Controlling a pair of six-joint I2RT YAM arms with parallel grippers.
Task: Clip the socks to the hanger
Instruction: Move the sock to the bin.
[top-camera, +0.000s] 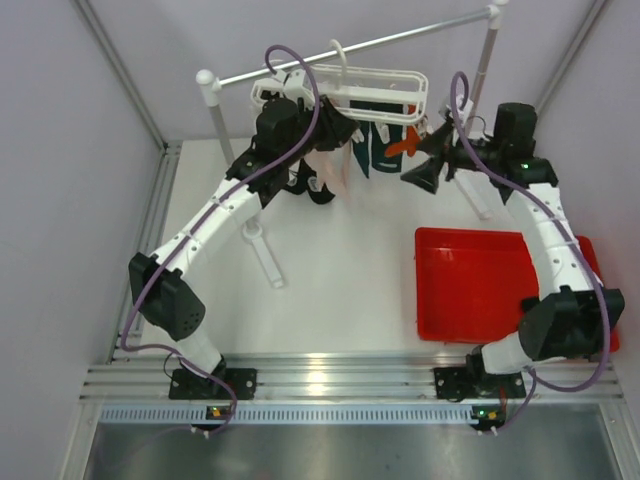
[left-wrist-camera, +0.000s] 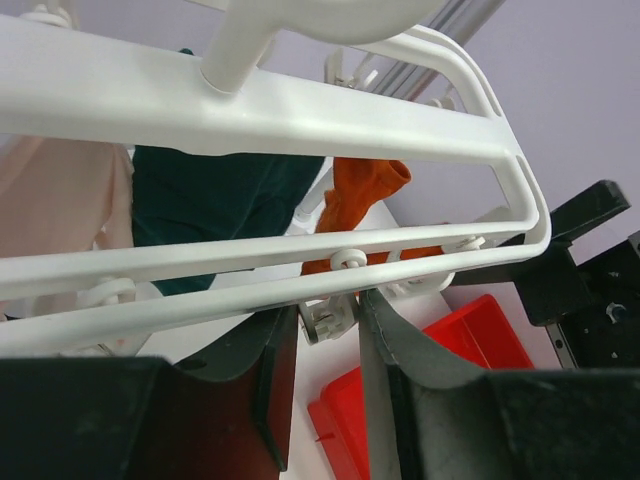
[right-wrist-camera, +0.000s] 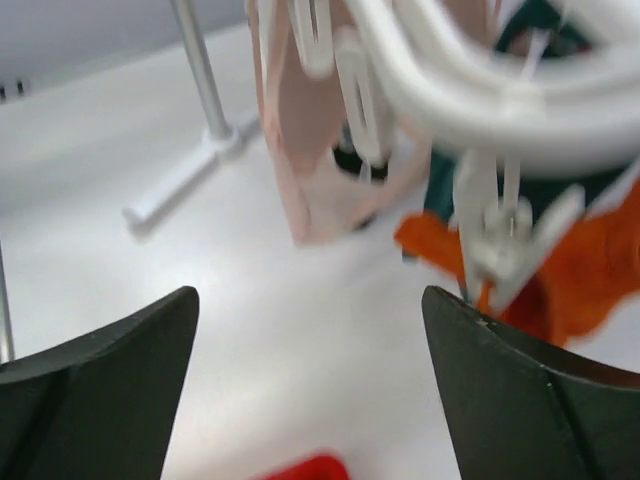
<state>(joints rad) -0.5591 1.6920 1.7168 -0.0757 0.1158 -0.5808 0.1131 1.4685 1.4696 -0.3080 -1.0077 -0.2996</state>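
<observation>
- Hanger hangs by its hook from the grey rail at the back of the table.
- Socks are on the hanger's clips, hanging below the frame: pink sock on the left, teal sock in the middle, orange sock to the right.
- Left gripper is up under the hanger's near rail with its jaws narrow. A white clip sits right between the tips, but I can't tell if it's actually pinched.
- Right gripper has its jaws spread wide and nothing between them. It sits just beside the orange sock at the hanger's right end.
- In the right wrist view the orange sock is caught in a white clip just ahead of the right finger, blurry. The pink sock hangs further back, past the middle and right side of the gap.
- Red tray is on the table near the right arm, well apart from the hanger.
</observation>
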